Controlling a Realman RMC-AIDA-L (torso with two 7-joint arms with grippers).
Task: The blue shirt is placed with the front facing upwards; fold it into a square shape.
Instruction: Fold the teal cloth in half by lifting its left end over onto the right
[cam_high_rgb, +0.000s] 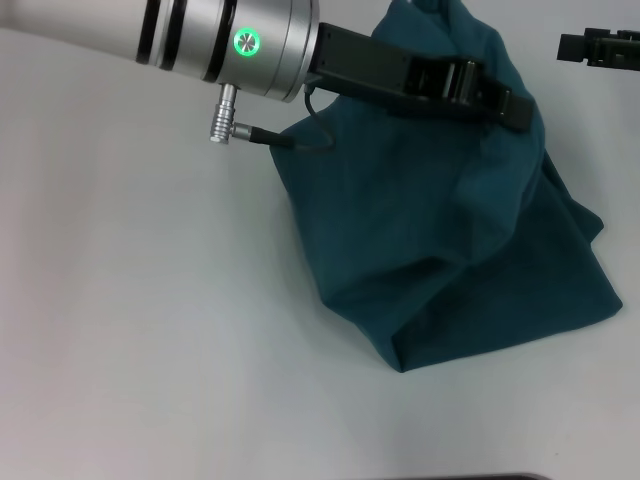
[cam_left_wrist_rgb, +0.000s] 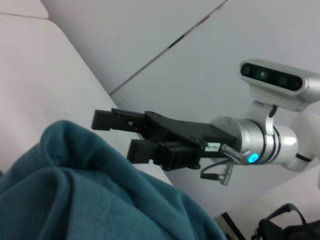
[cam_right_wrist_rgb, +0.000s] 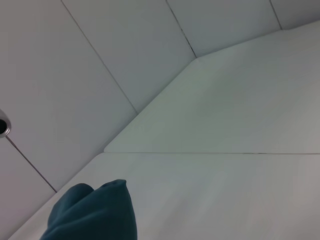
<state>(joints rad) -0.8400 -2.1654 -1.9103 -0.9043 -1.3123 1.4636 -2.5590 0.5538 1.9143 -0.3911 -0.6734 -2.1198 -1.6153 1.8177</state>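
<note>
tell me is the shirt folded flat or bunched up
Bunched up: the shirt is a rumpled heap, its top lifted off the table at the left hand.

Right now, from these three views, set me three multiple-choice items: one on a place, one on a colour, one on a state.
1. Where is the right gripper?
A. Pressing on the blue shirt
B. To the shirt's right, apart from it
C. Flat on the table near the robot

2. What colour is the ring light on the left arm?
A. Green
B. Red
C. Yellow

3. How does the shirt lie?
A. Spread flat
B. Folded into a neat square
C. Bunched in a heap, drawn up at the left gripper

Answers: 1 B, the head view shows bare table between the two. 2 A, the ring glows green. 3 C, the creases run up to the fingertips.
</note>
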